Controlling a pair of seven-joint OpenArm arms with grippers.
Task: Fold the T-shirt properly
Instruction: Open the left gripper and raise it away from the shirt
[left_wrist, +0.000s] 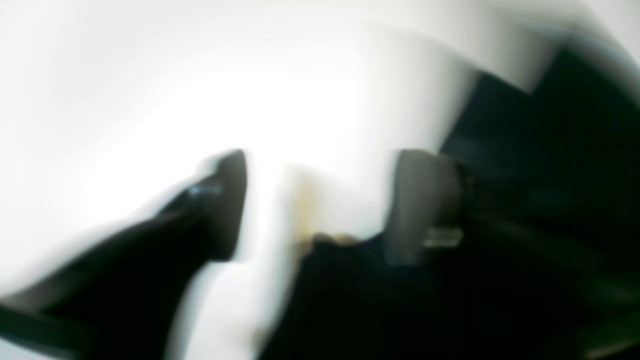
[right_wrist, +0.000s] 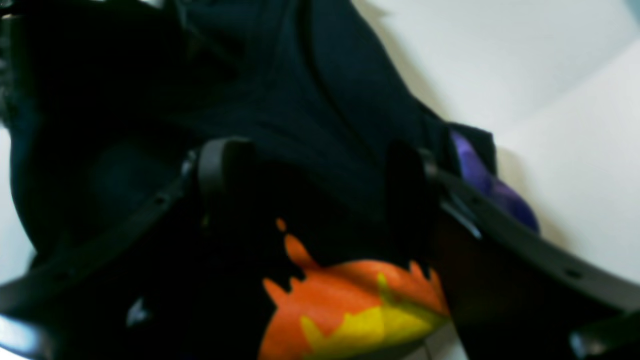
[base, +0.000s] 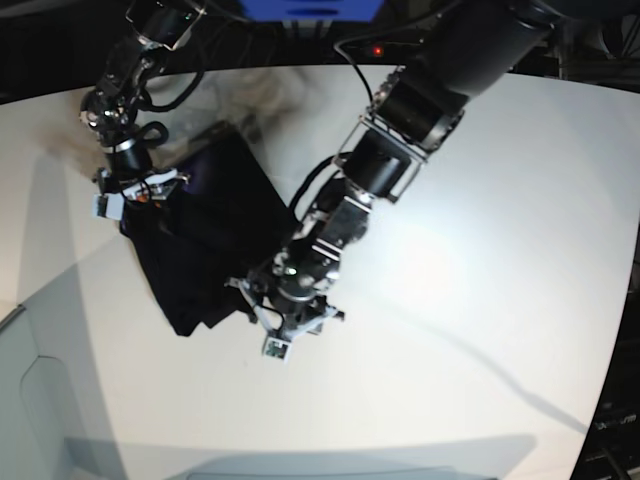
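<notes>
Heavy motion blur over left claw (left_wrist: 320, 200) and T-shirt (left_wrist: 550, 200).

White table (base: 470, 300) lies bare beyond the T-shirt (base: 205, 250), where both arms crowd

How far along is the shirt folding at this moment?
Partly done: the T-shirt lies on the white table as a compact dark bundle, no sleeves spread out. In hand: the right gripper sits over the fabric with fingers apart; the left gripper, blurred, is just opening at the shirt's edge. Left: tidying the uneven edges into a neat rectangle.
</notes>
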